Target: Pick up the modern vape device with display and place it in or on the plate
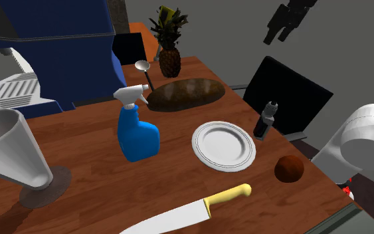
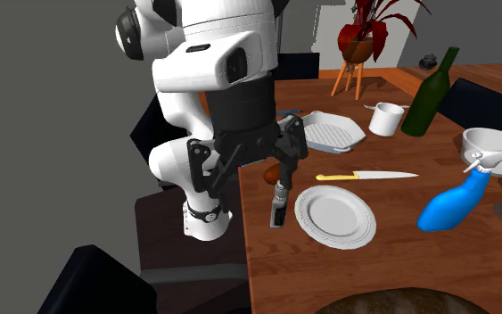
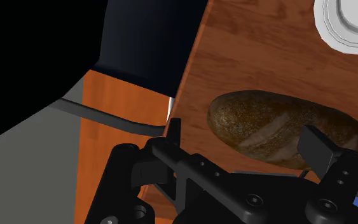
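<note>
The vape device [image 1: 266, 119] is a small dark upright stick with a pale tip. It stands just to the shoulder view's right of the white plate [image 1: 223, 145], near the table edge. In the second exterior view the vape device [image 2: 278, 203] stands beside the plate [image 2: 335, 216], below the hand. My black gripper [image 1: 288, 20] hangs high above the table, well away from both. Its fingers [image 2: 293, 147] stand wide apart, so the gripper [image 2: 244, 165] is open and holds nothing. In the wrist view the gripper [image 3: 244, 137] looks down on a brown bread loaf [image 3: 285, 130], and the plate [image 3: 355, 25] lies beyond it.
On the wooden table [image 1: 92, 173] are a blue spray bottle [image 1: 137, 129], a bread loaf [image 1: 185, 93], a yellow-handled knife [image 1: 198, 209], a brown ball [image 1: 289, 169], a pineapple [image 1: 169, 46] and a white funnel-shaped cup [image 1: 12, 156]. A green bottle [image 2: 430, 94], a mug [image 2: 385, 118] and a tray [image 2: 329, 131] stand farther off. Dark chairs [image 1: 288, 96] flank the table.
</note>
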